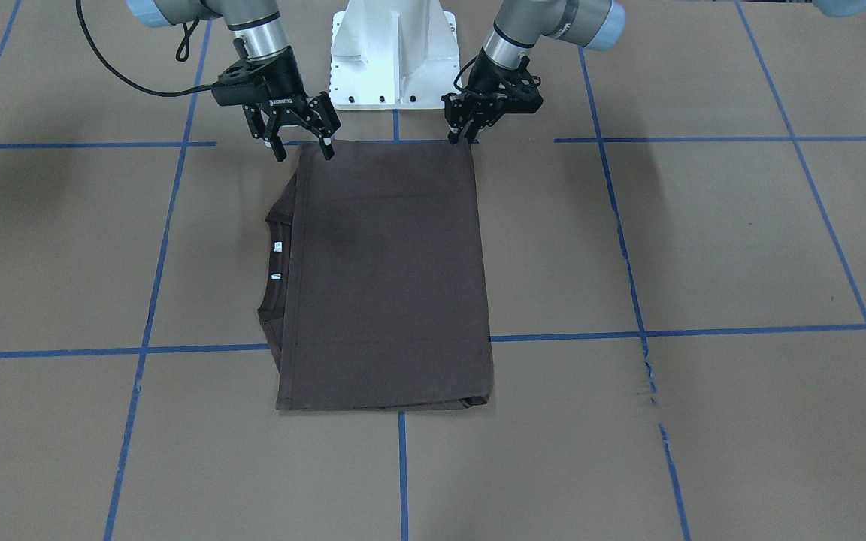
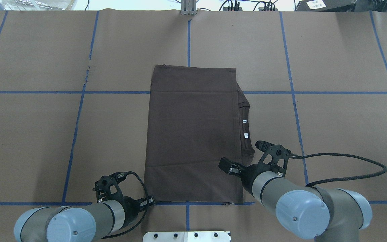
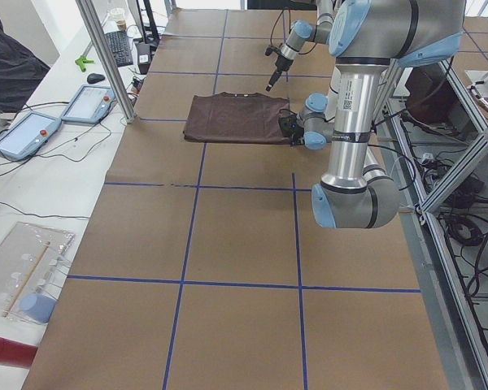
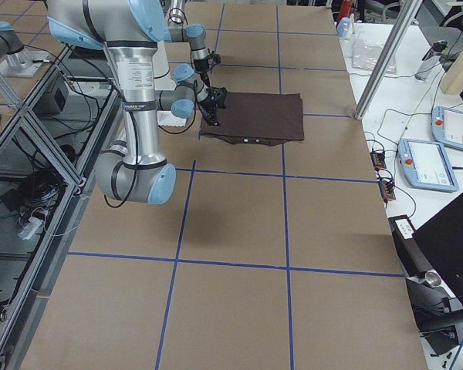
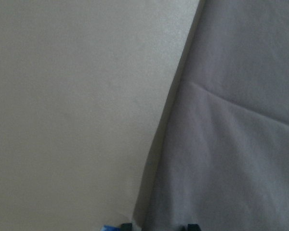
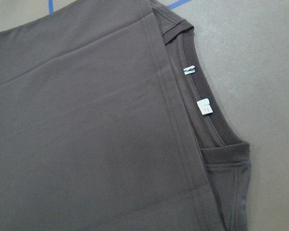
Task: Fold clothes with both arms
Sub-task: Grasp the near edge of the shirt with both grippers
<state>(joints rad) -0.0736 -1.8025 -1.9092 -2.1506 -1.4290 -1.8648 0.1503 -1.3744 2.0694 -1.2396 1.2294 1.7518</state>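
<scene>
Closest to the overhead camera, the left arm (image 2: 79, 220) and the right arm (image 2: 301, 205) are reaching out over the robot's edge of the surface (image 1: 704, 240). Each hand is hanging at one near corner of the T-shirt (image 1: 388, 278), which is lying flat about midway along that edge and stretching from it toward the middle of the surface. The left hand (image 1: 461, 137) is pointing down at the corner on the robot's left, its fingers drawn close with only a narrow gap. The left wrist view is showing the shirt's edge running between the two tips, but whether they are pinching cloth I cannot tell. The right hand (image 1: 303, 150) is standing spread wide over the corner on the robot's right, both tips well above the fabric, gripping nothing. The shirt is showing as a dark brown folded rectangle, smooth with a few faint creases. Along its side toward the robot's right, the ribbed collar (image 6: 216, 132) and two small white labels (image 6: 203, 107) are peeking out from under the top layer's stitched hem (image 6: 176, 125).
</scene>
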